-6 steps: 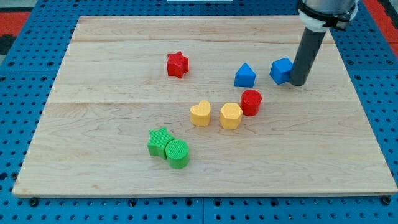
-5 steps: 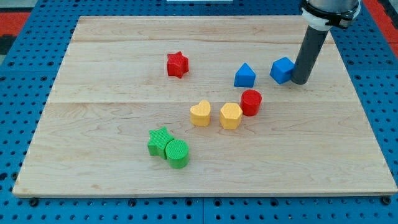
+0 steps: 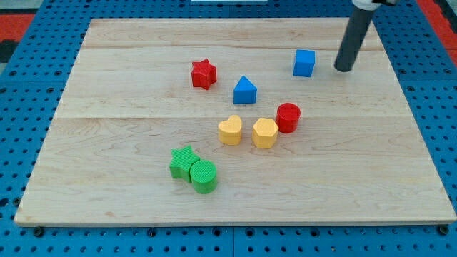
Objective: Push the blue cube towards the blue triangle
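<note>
Camera view: my tip (image 3: 344,69) rests on the pale wooden board (image 3: 128,185), far right, rod tilted slightly; it has no jaws to read. Just left of it, apart, sits the blue cube (image 3: 304,63). Farther left and nearer lies the blue triangle (image 3: 245,91). Blue pegboard (image 3: 21,107) surrounds the board.

Lab bench: wooden board (image 3: 143,143) on blue pegboard (image 3: 21,107).

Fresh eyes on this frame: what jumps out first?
My tip stands near the view's top right, just right of the blue cube, with a gap between them. The blue triangle sits lower left of the cube, beside the red star.
</note>
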Robot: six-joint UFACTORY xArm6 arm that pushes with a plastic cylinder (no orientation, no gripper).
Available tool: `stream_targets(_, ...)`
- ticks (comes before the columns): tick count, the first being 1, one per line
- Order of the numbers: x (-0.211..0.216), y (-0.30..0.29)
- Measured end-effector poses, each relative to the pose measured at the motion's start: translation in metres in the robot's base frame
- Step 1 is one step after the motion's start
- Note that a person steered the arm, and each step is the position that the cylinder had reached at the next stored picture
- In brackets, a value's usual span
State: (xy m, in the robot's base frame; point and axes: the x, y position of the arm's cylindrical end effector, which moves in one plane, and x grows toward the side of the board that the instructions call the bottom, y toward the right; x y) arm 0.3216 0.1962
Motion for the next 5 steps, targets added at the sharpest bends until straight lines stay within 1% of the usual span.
stream_targets(1,-0.022,-0.033)
stream_targets(2,-0.014,-0.106)
stream_targets(3,-0.01,-0.163)
stream_targets(5,-0.01,-0.165)
